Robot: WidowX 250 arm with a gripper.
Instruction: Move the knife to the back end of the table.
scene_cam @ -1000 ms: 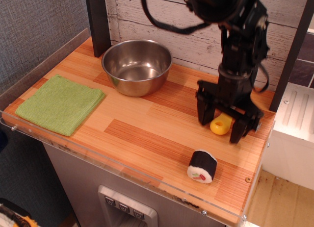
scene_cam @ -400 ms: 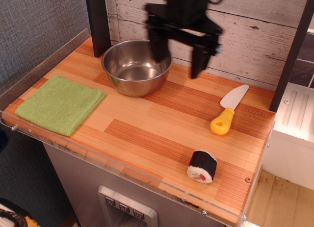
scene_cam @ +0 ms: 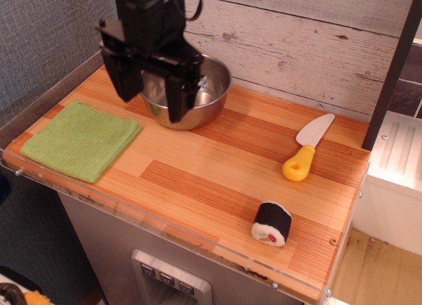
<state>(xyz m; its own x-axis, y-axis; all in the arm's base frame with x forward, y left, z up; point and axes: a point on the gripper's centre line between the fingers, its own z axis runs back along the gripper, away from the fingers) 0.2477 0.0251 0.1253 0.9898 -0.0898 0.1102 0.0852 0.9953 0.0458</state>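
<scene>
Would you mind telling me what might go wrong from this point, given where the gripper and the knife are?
1. The open gripper hangs empty in front of the steel bowl, at the opposite side of the table from the knife; a low pass could knock the bowl.
2. The knife lies right of centre, short of the back wall, so the task may count as unfinished.
3. A re-grasp approach from the front could nudge the sushi roll.

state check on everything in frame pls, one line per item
gripper: jaws open, holding nothing, in front of the bowl
knife: lying flat on the table, free, blade toward the back wall
bowl: upright, looks empty
green cloth: folded, flat, near the left edge
sushi roll: on its side, near the front right edge
table: butcher-block top, carrying all four items
</scene>
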